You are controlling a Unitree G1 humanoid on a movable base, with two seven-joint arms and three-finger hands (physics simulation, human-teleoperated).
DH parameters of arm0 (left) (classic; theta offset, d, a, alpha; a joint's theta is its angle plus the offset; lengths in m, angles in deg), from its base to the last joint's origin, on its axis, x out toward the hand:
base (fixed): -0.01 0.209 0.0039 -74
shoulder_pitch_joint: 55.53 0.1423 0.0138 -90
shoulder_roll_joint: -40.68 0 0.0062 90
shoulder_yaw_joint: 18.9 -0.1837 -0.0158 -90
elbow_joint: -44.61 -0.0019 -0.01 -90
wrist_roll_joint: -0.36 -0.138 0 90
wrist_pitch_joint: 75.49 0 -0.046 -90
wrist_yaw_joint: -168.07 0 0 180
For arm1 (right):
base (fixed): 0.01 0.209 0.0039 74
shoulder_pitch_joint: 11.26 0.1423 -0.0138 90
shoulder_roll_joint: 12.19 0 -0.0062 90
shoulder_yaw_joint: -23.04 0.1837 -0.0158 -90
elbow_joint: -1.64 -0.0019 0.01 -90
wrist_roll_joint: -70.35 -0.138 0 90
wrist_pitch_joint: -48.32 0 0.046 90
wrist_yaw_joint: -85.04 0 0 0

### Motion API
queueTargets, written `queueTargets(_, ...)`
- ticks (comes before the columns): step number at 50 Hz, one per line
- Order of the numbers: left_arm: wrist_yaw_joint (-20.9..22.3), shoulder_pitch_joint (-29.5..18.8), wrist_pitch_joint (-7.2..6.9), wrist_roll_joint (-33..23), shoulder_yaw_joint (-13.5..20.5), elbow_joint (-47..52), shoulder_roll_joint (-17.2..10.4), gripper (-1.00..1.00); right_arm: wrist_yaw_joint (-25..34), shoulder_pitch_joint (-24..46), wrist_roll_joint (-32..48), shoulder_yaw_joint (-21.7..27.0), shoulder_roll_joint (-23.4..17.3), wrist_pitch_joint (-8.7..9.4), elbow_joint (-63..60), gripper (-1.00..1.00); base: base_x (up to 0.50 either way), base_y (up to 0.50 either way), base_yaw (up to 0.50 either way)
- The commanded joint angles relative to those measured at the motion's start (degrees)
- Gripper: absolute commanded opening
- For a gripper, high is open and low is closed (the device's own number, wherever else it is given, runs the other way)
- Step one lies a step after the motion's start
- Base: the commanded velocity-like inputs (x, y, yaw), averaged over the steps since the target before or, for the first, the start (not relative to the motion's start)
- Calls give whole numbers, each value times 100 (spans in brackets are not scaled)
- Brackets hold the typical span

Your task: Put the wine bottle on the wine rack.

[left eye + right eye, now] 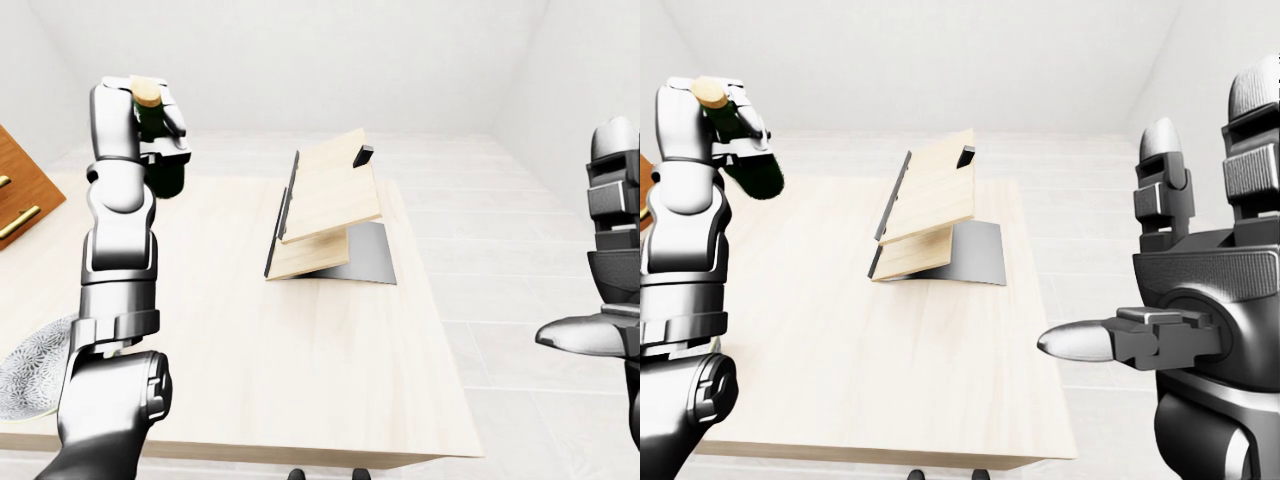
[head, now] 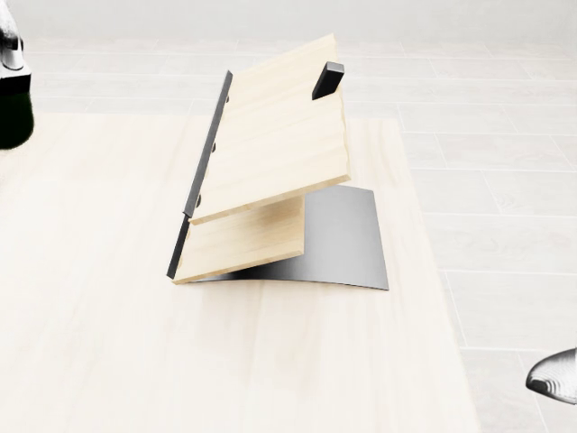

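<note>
You have the bottle [image 1: 748, 150] off the table [image 1: 300, 360]: your left hand [image 1: 150, 120] is closed round its neck, cork uppermost, the dark body hanging tilted below the fingers, up at about ten o'clock in both eye views. In the head view only a dark sliver of it shows at the ten o'clock edge. So the pick-up looks done and the carry and the placing are what remain. The rack [image 2: 270, 171] stands near the middle of the table, at roughly one o'clock from centre in the left-eye view, its two slanted boards bare and a small black stop [image 2: 327, 79] at the upper board's twelve o'clock end. The bottle is well apart from it, so you need to bring it across toward three o'clock and lay it down on a board. Your right hand [image 1: 1180, 300] is spread, fingers apart, holding nothing, off the table's edge at three o'clock.
</note>
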Motion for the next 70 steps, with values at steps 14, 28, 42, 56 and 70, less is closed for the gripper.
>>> queueTargets(14, 300, -647, 0, -924, -255, 394, 364, -100, 0, 36, -333, 125, -233, 0, 0, 100, 0, 0, 0)
queueTargets(28, 690, -1229, 0, -1491, -546, 159, 622, -100, 0, -52, -476, 335, -280, 0, 0, 100, 0, 0, 0)
queueTargets(42, 912, -1571, 0, -1913, -705, 76, 976, -100, 0, -110, -589, 463, -317, 0, 0, 100, 0, 0, 0)
queueTargets(56, 1179, -1968, 0, -2389, -884, -97, 1236, -100, 0, -146, -694, 565, -351, 0, 0, 100, 0, 0, 0)
queueTargets(70, 1393, -2086, 0, -2658, -898, -109, 1408, -100, 0, -105, -750, 578, -377, 0, 0, 100, 0, 0, 0)
